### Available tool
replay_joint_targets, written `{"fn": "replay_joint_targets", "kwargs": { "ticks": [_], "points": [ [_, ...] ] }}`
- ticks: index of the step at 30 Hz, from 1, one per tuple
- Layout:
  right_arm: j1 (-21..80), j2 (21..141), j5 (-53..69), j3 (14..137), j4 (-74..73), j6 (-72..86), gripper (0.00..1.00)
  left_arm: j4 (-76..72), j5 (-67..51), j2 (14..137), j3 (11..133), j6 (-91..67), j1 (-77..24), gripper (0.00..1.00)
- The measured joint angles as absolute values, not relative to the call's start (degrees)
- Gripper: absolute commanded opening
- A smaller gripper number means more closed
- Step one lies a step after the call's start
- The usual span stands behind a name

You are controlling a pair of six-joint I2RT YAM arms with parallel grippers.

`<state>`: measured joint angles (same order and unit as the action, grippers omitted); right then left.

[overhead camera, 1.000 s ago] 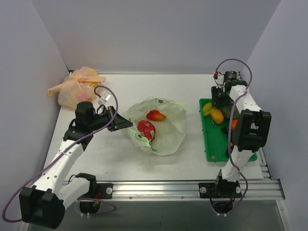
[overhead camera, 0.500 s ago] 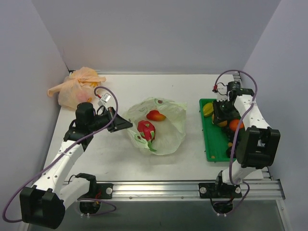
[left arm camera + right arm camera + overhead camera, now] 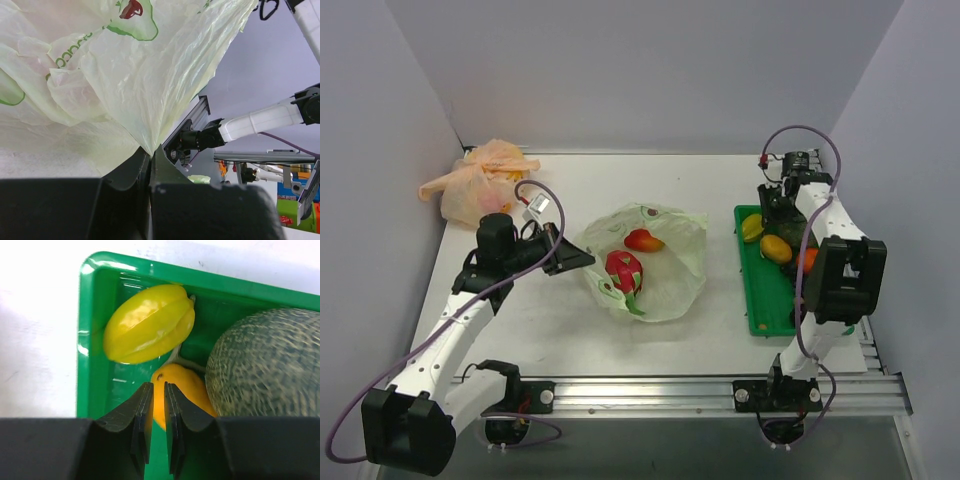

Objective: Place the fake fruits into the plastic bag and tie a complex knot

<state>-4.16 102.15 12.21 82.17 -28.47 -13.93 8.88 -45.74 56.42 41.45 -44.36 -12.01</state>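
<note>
Bag: the pale green bag (image 3: pixel 670 275) lies spread at the middle of the surface (image 3: pixel 570 190), mouth open.
Already in the bag: a pink dragon fruit (image 3: pixel 623 270), and a red-orange fruit (image 3: pixel 643 240) at its 1 o'clock.
Left hand: the left hand (image 3: pixel 582 260) sits at the bag's 9 o'clock, fingers pressed together on a fold of the bag's edge, lifting the film.
Right hand: the right hand (image 3: pixel 155 386) hangs over the far end of the green tray (image 3: pixel 765 305), at 3 o'clock from the bag. Only a thin slit shows between the fingers, and nothing is in it.
Fruit under it: a starfruit (image 3: pixel 150 330) at 12 o'clock, a yellow-orange fruit (image 3: pixel 182 390) right at the tips, and a netted melon (image 3: pixel 265 370) at 3 o'clock.
Feel of the fruit: probably light, stiff and smooth, so apt to squirt out of a pinch.
Where to grip fruit: across the narrow middle; the starfruit's ridges offer flats. The fingers need to spread first.
Feel of the bag: thin, limp and slippery; it collapses if let go.
Where to grip bag: at the rim or the loop handles, never mid-film.
</note>
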Motion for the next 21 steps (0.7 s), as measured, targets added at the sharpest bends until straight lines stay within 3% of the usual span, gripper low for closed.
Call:
{"fn": "replay_joint_targets", "kwargs": {
  "ticks": [13, 15, 19, 21],
  "points": [
    [-3.3, 105.6, 5.2, 74.8, -31.0, -15.5, 0.08, 8.9, -45.7, 56.4, 41.5, -44.3, -11.1, 0.08],
    [-3.3, 104.4, 5.5, 74.0, -33.6, -15.6, 0.11, 8.9, -45.7, 56.4, 41.5, -44.3, -11.1, 0.08],
    [-3.5, 101.6, 6.0, 72.9, -36.5, -16.1, 0.34, 8.8, -45.7, 56.4, 41.5, -44.3, -11.1, 0.08],
    [-3.9, 100.9, 6.6, 72.9, -36.6, -15.3, 0.40, 8.8, -45.7, 56.4, 41.5, -44.4, -11.1, 0.08]
  ]
}}
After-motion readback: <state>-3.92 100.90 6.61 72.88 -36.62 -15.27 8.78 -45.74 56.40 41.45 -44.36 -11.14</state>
